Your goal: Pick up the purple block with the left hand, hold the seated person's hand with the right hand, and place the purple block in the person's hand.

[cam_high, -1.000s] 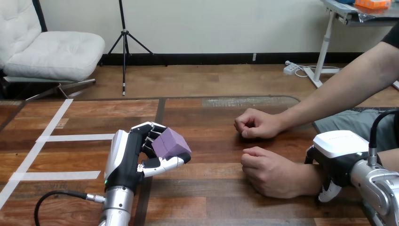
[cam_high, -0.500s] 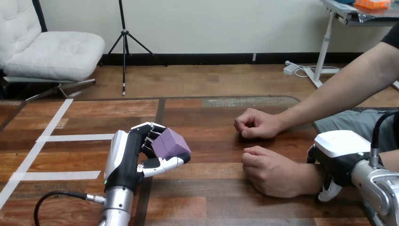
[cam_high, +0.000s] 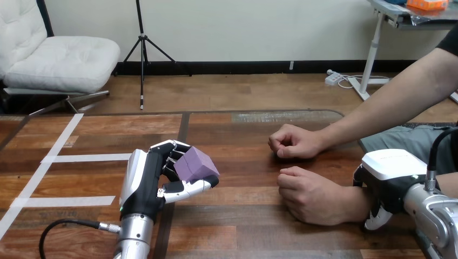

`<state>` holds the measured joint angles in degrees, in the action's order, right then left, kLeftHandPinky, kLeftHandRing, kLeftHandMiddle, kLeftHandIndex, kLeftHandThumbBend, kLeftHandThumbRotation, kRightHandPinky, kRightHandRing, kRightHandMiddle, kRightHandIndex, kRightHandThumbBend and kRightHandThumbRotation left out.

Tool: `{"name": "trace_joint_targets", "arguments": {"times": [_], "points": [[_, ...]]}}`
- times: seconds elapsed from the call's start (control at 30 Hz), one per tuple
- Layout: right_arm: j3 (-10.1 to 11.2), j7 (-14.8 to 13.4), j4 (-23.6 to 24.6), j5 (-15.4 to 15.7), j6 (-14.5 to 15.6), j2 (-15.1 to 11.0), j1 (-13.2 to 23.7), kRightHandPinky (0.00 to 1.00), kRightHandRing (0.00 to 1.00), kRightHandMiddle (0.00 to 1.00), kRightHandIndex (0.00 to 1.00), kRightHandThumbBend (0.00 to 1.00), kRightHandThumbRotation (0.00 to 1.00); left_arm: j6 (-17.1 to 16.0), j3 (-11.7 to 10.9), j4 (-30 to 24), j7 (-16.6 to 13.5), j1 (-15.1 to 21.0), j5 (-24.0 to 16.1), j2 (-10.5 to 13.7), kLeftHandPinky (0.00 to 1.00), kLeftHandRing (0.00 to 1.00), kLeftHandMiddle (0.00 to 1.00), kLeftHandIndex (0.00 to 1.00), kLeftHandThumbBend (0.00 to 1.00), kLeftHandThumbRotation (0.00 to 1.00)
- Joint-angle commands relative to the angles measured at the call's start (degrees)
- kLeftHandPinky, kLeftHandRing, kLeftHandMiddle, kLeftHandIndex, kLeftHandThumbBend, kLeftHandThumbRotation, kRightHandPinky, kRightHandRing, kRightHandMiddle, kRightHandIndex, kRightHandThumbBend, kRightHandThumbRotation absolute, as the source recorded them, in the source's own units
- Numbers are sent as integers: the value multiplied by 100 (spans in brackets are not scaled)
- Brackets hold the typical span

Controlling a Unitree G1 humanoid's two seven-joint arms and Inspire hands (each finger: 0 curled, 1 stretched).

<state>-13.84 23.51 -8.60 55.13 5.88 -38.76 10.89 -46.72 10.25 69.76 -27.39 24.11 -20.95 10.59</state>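
My left hand stands at the table's front left, its fingers and thumb curled round the purple block, which is lifted off the wood. At the right, the person's nearer hand rests on the table as a loose fist, knuckles up. My right hand lies over that hand's wrist, white shell on top and a finger hooked under it. The person's farther hand is also a fist on the table, a little beyond.
The wooden table has white tape strips on its left part. A bare stretch of wood separates the block from the person's nearer fist. A black cable loops beside my left forearm.
Almost nothing: my right hand and the wrist it grips have edged a trifle to the right. The left hand and block stay still.
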Motion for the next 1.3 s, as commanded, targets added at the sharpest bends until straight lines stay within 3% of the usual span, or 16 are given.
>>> {"name": "trace_joint_targets", "arguments": {"times": [0.0, 0.43, 1.1, 1.27], "points": [[-148, -106, -227, -45, -9, -5, 61, 34, 43, 50, 60, 72, 0, -112, -65, -277, -52, 178, -7, 89, 34, 40, 48, 50, 71, 17], [-210, -119, -229, -40, 31, 10, 56, 30, 40, 48, 63, 72, 0, -70, -72, -303, -61, 159, 0, 93, 34, 40, 48, 50, 71, 18], [-261, -202, -246, -81, -32, -20, 38, 34, 43, 51, 62, 68, 0, -128, -89, -294, -39, 149, 26, 102, 34, 40, 48, 50, 71, 18], [-257, -105, -218, -78, 87, 13, 36, 35, 45, 53, 62, 69, 0, -121, -88, -287, -39, 151, 25, 103, 34, 40, 48, 50, 71, 18]]}}
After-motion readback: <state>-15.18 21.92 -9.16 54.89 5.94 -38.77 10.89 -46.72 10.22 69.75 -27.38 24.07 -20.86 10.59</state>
